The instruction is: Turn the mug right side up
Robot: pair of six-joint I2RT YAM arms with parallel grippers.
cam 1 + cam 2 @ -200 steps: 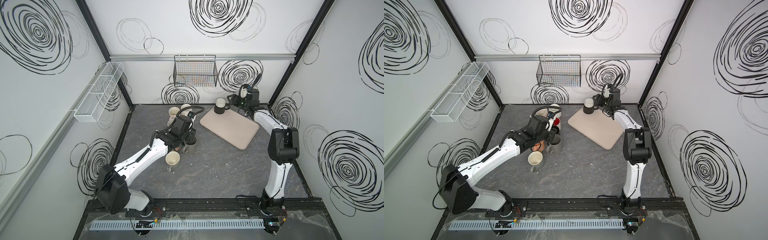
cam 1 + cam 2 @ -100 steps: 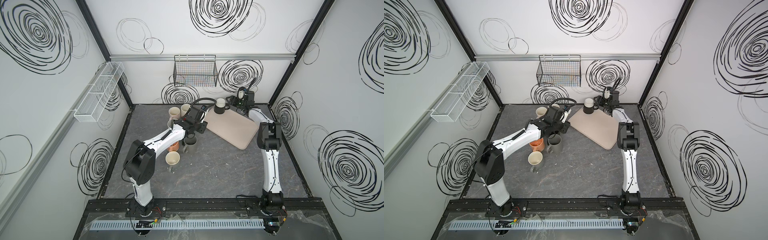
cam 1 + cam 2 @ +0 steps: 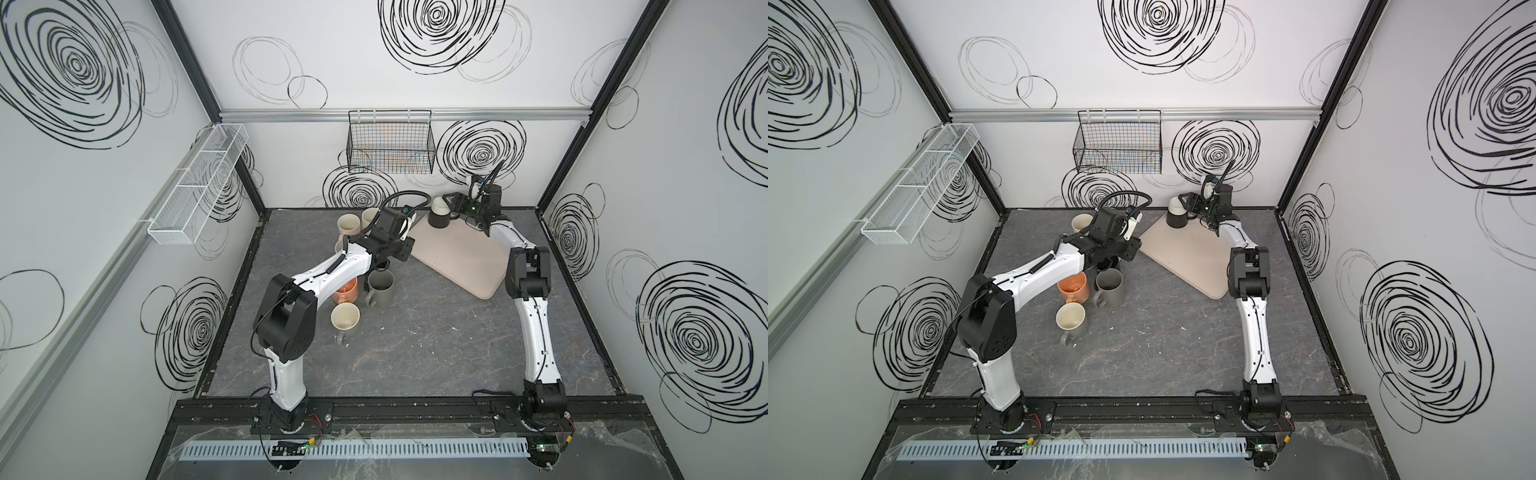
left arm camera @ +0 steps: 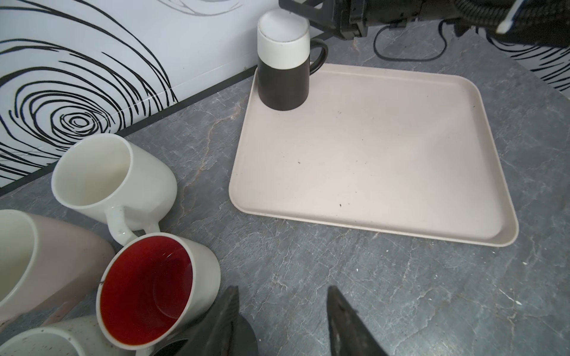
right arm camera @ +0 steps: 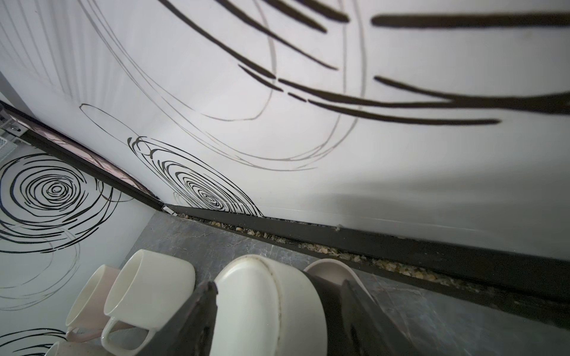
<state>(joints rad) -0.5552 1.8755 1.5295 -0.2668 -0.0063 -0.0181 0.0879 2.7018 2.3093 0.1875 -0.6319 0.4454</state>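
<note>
With the right gripper (image 5: 280, 286) pinching the upside-down mug (image 3: 439, 212) at the 11 o'clock corner of the tray (image 3: 465, 257), near 1 o'clock on the counter (image 3: 415, 353), I would lift it clear of the back wall (image 3: 299, 166) before rolling it over, rim up; the left gripper (image 4: 282, 296) hangs spread, empty.

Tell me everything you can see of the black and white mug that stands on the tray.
The mug stands upside down on its rim in a corner of the beige tray, near the back wall. It looks like glazed ceramic: white around the upturned base, black below, with a black loop handle. The right gripper straddles its white end, a finger on each side; whether they press on it cannot be told. Nothing else touches it.
</note>
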